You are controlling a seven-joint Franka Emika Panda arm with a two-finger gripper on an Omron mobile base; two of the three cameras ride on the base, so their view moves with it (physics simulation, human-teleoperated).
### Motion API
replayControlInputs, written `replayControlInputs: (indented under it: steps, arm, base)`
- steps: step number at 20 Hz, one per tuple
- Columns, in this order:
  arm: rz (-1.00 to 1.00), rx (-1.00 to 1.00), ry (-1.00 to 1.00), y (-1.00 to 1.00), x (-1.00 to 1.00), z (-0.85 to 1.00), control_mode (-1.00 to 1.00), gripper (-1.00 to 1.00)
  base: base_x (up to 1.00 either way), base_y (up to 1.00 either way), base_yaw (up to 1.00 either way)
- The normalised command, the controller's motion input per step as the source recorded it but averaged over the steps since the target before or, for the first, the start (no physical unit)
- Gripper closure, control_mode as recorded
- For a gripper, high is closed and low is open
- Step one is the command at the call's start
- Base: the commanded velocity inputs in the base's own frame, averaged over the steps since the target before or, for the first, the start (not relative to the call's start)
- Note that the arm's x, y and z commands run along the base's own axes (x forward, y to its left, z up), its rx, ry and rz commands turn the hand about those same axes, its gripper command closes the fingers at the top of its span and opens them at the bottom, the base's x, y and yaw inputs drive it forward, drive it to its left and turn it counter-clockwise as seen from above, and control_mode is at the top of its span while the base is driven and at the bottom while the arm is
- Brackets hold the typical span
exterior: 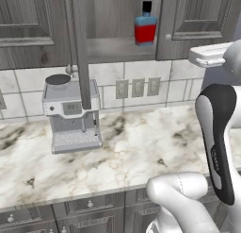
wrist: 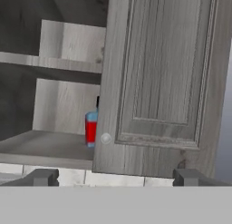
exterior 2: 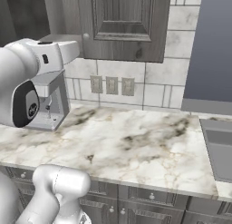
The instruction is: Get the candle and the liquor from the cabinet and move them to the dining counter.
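Observation:
The liquor (exterior: 145, 24), a squat bottle with a blue top, red base and black cap, stands upright on the lower shelf of the open cabinet (exterior: 117, 48). In the hand view the liquor (wrist: 91, 128) is half hidden behind the closed right door (wrist: 158, 82), next to its round knob (wrist: 105, 138). My gripper (wrist: 115, 177) is open and holds nothing. It sits in front of that door, below and to the right of the bottle and some way short of it. The candle and the dining counter are out of view.
The cabinet's left door (exterior: 80, 48) stands open, edge-on, above a coffee machine (exterior: 70, 114) on the marble worktop (exterior: 141, 147). Wall outlets (exterior: 137, 87) line the tiled backsplash. A sink (exterior 2: 219, 146) lies at the worktop's right end. Drawer fronts (exterior: 89, 206) run below.

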Motion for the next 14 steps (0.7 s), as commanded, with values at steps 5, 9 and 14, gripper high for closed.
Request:
replayControlInputs:
  steps: [5,9,14]
  arm:
    - [0.0,0.0,0.04,0.0,0.0,-0.03,-1.0,-1.0]
    - [0.0,0.0,0.08,0.0,0.1,0.0,-1.0,-1.0]
    - [0.0,0.0,0.06,0.02,0.1,0.0,-1.0,-1.0]
  base:
    - [0.0,0.0,0.0]
    - [0.0,0.0,0.0]
    - [0.0,0.0,0.0]
